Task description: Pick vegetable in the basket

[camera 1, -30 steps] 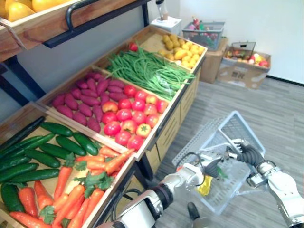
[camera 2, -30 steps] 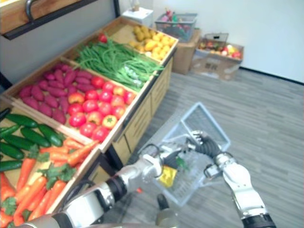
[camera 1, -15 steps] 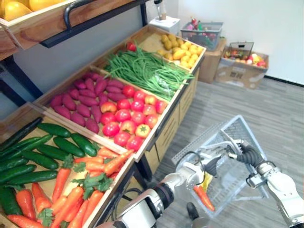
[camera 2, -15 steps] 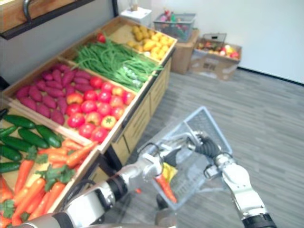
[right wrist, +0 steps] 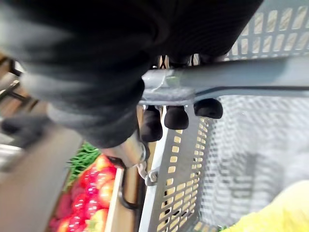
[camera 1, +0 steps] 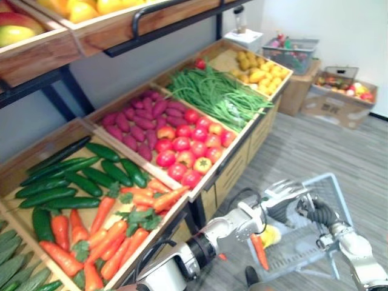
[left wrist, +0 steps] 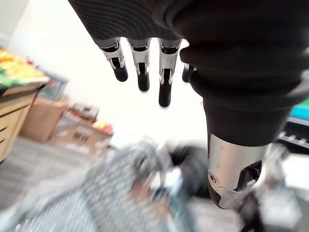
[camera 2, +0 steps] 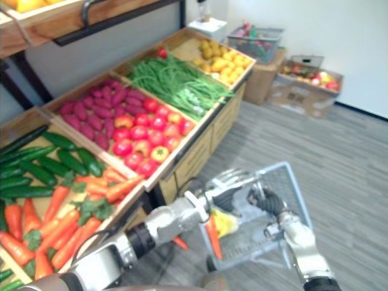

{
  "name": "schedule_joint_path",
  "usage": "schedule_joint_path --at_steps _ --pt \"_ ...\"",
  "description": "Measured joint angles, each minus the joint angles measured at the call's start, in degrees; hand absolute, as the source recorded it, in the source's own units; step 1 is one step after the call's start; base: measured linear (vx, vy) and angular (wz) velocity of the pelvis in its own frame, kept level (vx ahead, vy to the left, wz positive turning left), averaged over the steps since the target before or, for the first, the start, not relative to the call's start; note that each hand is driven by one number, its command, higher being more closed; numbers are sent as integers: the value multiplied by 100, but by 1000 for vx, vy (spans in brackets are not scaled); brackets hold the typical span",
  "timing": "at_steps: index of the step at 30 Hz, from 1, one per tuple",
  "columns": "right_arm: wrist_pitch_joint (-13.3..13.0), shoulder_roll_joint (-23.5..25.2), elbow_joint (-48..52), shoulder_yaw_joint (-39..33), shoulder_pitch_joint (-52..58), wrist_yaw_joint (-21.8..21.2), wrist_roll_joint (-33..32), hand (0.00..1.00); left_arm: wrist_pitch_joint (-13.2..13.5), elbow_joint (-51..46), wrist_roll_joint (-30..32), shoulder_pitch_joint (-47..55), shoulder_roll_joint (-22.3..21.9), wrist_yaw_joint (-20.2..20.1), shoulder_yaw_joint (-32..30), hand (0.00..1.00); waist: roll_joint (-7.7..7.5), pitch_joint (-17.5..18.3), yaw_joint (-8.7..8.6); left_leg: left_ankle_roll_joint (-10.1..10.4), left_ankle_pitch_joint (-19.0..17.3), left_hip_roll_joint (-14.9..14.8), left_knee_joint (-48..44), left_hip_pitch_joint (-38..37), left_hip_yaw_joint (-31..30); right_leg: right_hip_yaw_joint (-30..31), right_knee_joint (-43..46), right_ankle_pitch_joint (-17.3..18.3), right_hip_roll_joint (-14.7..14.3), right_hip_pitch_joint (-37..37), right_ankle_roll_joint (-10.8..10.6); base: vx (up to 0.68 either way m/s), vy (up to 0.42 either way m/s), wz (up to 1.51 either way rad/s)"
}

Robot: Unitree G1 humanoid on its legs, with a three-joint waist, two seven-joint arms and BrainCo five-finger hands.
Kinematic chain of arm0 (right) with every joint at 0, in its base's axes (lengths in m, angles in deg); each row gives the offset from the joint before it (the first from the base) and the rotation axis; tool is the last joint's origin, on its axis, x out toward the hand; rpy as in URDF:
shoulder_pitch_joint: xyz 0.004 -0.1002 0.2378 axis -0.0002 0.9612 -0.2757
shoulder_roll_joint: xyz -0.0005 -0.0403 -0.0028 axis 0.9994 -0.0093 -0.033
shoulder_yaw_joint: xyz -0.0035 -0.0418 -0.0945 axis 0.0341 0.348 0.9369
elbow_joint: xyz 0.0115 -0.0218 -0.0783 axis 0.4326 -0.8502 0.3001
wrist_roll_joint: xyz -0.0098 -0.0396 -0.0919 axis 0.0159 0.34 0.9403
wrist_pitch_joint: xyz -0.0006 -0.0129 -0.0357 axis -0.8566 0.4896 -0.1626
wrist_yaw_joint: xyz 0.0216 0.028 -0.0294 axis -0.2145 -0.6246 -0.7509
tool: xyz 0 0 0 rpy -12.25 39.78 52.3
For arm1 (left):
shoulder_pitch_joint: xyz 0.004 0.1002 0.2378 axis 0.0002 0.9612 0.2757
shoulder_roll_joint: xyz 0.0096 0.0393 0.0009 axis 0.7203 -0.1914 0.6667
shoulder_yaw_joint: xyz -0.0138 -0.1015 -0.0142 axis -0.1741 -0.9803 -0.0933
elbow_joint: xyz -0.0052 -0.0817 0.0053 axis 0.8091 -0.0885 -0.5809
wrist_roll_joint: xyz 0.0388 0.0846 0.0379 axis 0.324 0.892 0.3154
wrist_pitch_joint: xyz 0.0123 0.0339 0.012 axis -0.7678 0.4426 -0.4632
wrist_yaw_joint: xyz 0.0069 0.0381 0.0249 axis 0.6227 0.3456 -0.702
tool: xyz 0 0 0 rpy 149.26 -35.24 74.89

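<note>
Carrot in basket, produce stand to its left — cardboard boxes behind

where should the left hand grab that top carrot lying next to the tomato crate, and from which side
Probably grip the carrot round its thick orange middle, coming from above: it lies flat atop the pile, and the front wall of its crate blocks a low approach. The left hand is open and holds nothing.

A grocery shop: sloped wooden crates of carrots and tomatoes, plus a shopping basket.
</note>
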State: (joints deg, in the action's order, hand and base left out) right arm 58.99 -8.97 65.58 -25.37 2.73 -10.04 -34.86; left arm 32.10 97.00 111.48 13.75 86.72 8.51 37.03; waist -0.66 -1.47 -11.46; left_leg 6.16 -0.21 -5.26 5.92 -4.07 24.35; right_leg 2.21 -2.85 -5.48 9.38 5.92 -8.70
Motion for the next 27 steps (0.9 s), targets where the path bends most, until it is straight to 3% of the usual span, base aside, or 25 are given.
schedule_joint_path --at_steps 3,7,11,15,19,24,27 --pt "97 348 -578 -195 18 93 226 100 333 -1009 -382 380 297 -68 -53 0 8 14 112 -5 14 -18 0 12 -131 -133 7 37 2 -67 10 4 -43 22" --pt "175 560 -955 -608 151 215 420 100 481 -1874 -697 1340 927 -253 -559 0 27 53 159 -21 38 -35 0 42 -294 -290 7 72 8 -134 7 0 -47 22" --pt "176 804 -1799 -1127 228 527 624 100 536 -2869 -1127 2846 1614 -343 -1799 0 37 122 307 -54 112 -15 -29 128 -574 -582 -4 80 53 -229 12 -5 -34 32" --pt "165 1109 -2391 -1360 360 726 621 100 559 -3102 -1512 4079 1981 -342 -2879 0 -31 158 460 -68 154 8 -32 126 -865 -904 -15 137 80 -420 60 -26 -25 42" --pt "131 1479 -3082 -1705 443 854 608 100 533 -2128 -1734 4682 1888 -316 -3747 0 -98 226 702 -70 221 22 -3 293 -1207 -1261 -28 252 111 -469 103 -63 -27 44" --pt "119 1677 -3661 -2012 520 1074 618 100 282 163 -2189 5024 1529 -491 -4357 0 -63 266 743 -87 233 26 1 343 -1421 -1514 -132 260 105 -620 104 -21 -13 24" --pt "116 1710 -3762 -2022 586 1151 671 100 620 631 -2187 4927 1450 -456 -4474 0 -60 285 855 -87 233 20 1 342 -1420 -1517 -144 259 97 -628 104 0 0 0"
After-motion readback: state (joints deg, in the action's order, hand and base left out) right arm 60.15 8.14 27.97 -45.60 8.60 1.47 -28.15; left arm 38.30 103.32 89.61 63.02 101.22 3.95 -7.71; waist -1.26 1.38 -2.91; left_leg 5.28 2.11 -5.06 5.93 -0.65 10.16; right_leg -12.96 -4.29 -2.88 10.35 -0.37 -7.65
